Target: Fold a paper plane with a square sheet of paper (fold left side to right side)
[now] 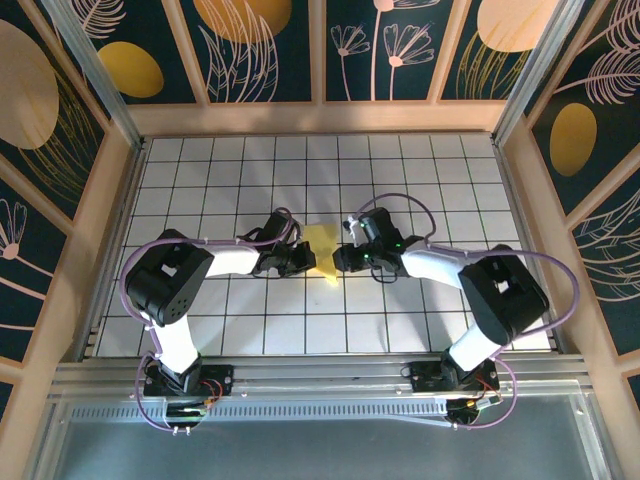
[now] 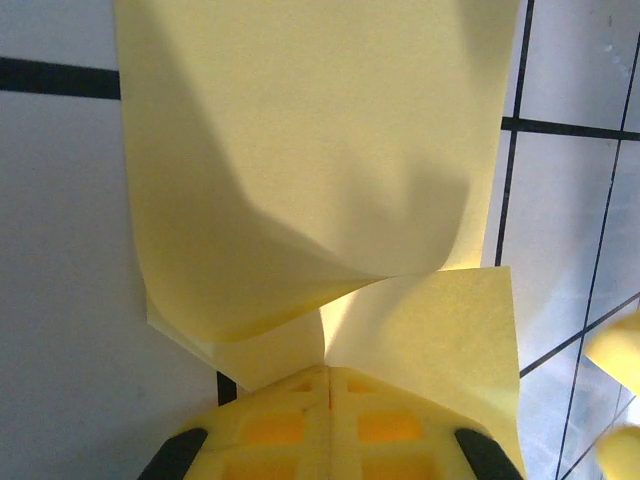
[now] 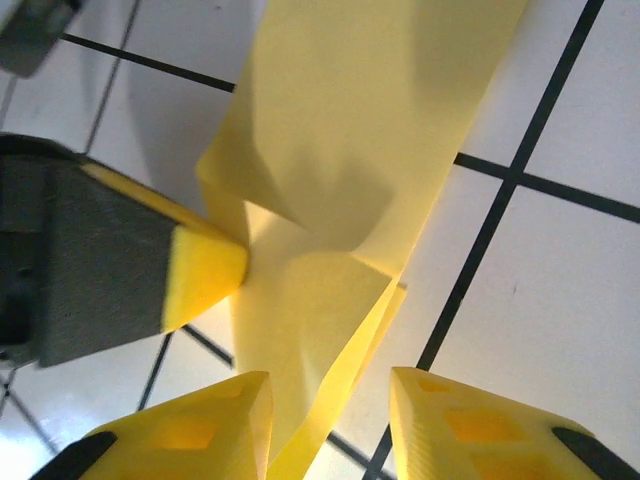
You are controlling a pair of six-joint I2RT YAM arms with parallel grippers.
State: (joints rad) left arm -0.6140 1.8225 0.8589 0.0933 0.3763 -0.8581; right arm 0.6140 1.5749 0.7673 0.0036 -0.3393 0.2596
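The square sheet of paper [image 1: 322, 247] is yellow, folded over on itself, and lies on the white grid table between my two grippers. My left gripper [image 1: 300, 262] is shut on its near edge; in the left wrist view the yellow fingertips [image 2: 300, 415] meet on the sheet of paper [image 2: 300, 150], whose upper layer curls up. My right gripper [image 1: 343, 258] faces it from the right. In the right wrist view the right gripper [image 3: 328, 385] stands open, with a loose folded edge of the paper [image 3: 350, 150] running between its fingers [image 3: 215, 425] unclamped. The left gripper's fingertip [image 3: 205, 275] presses the paper there.
The table [image 1: 250, 320] is a white tiled grid with a wooden frame [image 1: 320, 117] and dark painted wall panels around it. Both arm bases sit on the metal rail [image 1: 320, 375] at the near edge. Bare tiles lie on all sides of the paper.
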